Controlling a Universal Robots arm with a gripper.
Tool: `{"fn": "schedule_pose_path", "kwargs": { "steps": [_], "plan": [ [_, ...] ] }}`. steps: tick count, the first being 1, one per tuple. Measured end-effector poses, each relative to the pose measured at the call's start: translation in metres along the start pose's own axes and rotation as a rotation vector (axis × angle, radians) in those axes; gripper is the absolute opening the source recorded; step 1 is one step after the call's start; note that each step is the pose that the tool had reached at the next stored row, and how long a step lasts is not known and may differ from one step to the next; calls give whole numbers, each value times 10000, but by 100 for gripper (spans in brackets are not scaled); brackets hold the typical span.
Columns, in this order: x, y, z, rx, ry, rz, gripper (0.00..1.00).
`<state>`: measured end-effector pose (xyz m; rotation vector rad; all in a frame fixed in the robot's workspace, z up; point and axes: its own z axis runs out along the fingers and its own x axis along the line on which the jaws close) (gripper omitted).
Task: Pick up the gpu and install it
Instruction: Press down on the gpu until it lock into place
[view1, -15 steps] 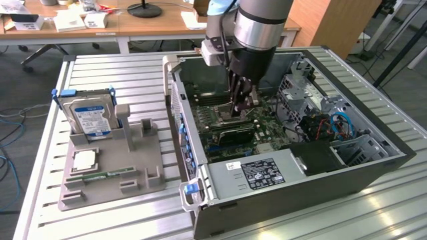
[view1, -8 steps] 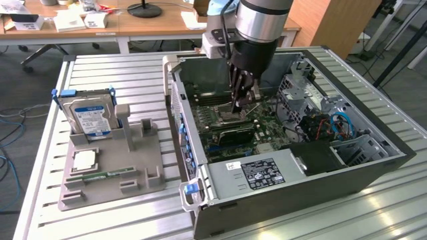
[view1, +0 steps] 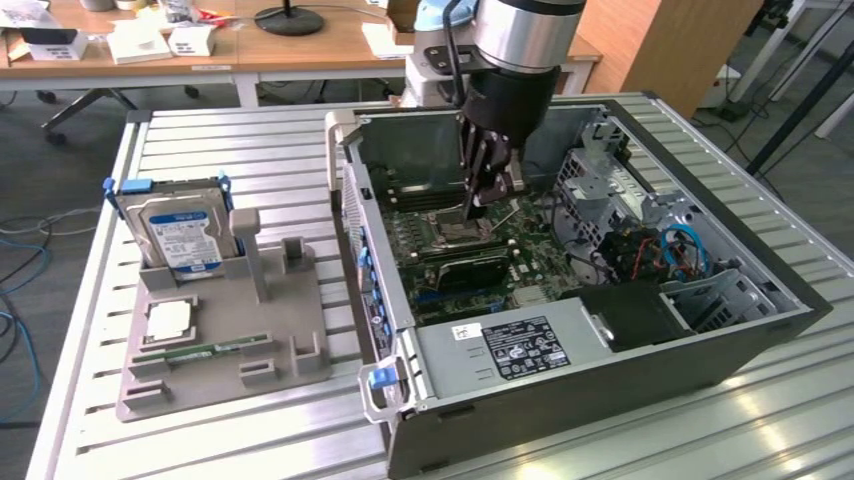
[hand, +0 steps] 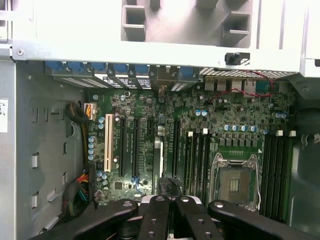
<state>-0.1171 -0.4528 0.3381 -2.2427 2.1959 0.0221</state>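
**Two cameras, one open case**

The exterior view looked down at an angle from a little way off, taking in the slatted table (view1: 747, 420) and the whole open computer case (view1: 694, 330). The wrist view sat close above, facing straight down into that case onto the motherboard (hand: 200, 125). Both views shared the motherboard (view1: 467, 265) and the case's inner walls.

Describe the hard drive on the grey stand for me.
The hard drive is a silver metal box with a blue and white label, framed by a blue plastic bracket. It stands upright in a slot of the grey stand, at the exterior view's left of the computer case. Nothing else touches it.
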Motion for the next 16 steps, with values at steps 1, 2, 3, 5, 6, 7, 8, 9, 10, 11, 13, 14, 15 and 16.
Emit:
{"fn": "schedule_pose_path", "kwargs": {
  "steps": [1,2,3,5,6,7,8,9,10,11,13,14,15,16],
  "plan": [
    [0,0,0,0,0,0,10],
    [0,0,-1,-1,1,0,10],
    [0,0,-1,-1,2,0,10],
    [0,0,-7,-3,6,1,10],
    [0,1,-13,-3,6,1,10],
    [0,0,-19,-1,3,1,10],
    [0,0,-28,-2,4,1,10],
    [0,1,-39,-2,4,1,10],
    [0,0,-47,-1,3,0,10],
    [0,1,-47,0,2,0,10],
    [0,1,-48,-1,3,0,10],
    [-1,0,-48,-1,3,0,10],
    [-1,1,-48,-1,3,0,10],
    [0,0,-48,-1,3,0,10]
  ]
}}
